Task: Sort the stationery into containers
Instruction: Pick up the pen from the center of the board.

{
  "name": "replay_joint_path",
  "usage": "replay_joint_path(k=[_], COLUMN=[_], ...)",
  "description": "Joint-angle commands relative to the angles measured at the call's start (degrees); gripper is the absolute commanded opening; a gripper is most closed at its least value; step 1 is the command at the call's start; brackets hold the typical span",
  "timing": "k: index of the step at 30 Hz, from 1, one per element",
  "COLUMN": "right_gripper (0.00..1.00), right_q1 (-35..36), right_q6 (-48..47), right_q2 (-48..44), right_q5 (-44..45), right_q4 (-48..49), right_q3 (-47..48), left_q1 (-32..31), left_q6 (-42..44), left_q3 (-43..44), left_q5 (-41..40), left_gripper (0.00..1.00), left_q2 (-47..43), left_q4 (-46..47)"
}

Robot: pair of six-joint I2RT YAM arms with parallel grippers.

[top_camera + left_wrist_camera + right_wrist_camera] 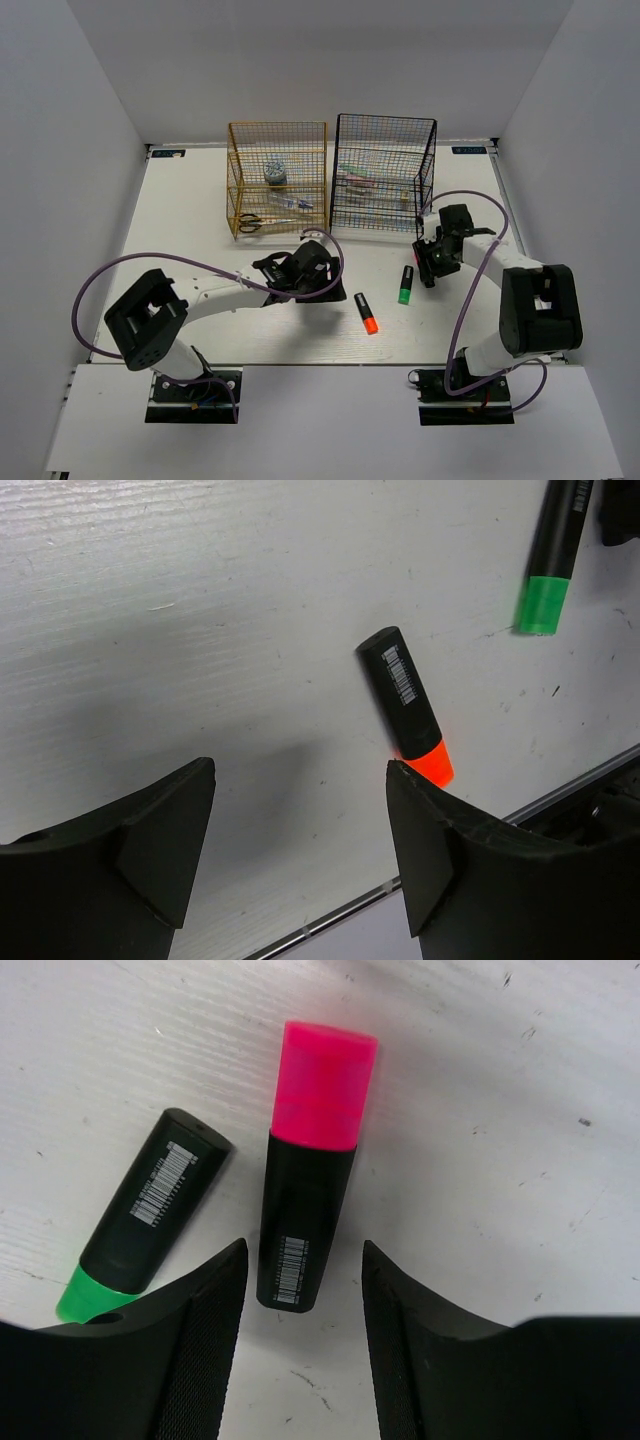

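Three black-bodied highlighters lie on the white table in front of the racks. The orange highlighter (366,312) (405,705) is just beyond my left gripper (320,276) (300,775), which is open and holds nothing; its orange cap sits by the right fingertip. My right gripper (432,262) (304,1248) is open, its jaws on either side of the black rear end of the pink highlighter (310,1165) without touching it. The green highlighter (406,284) (140,1215) (553,550) lies beside the left finger.
The gold-yellow rack (277,130) stands at the back with a tape roll (276,172), scissors (255,222) and a tube (290,203) in it. The black rack (385,125) beside it holds pastel highlighters (358,181). The table's near edge (330,920) runs just below the left gripper.
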Motion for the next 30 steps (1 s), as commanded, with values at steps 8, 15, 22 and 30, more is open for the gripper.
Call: replay_joint_path(k=[8, 15, 22, 30], right_gripper=[0.44, 0.08, 0.0, 0.0], right_q1=[-0.19, -0.28, -0.19, -0.19], right_q6=[-3.29, -5.14, -7.42, -9.09], right_q2=[-1.53, -3.2, -6.98, -14.09], right_q5=[-2.17, -5.85, -9.63, -12.54], right_q4=[7.46, 6.05, 0.53, -3.88], right_q3=[-7.43, -10.33, -10.16, -5.77], left_q1=[-0.27, -0.28, -0.27, -0.28], left_q6=[-0.49, -0.23, 0.04, 0.04], left_q3=[0.01, -0.26, -0.43, 0.44], left_q5=[0.89, 0.54, 0.63, 0.98], left_gripper=[0.8, 0.8, 0.8, 0.8], left_q2=[-1.16, -1.77, -1.77, -1.16], left_q4=[1.84, 1.67, 1.67, 1.49])
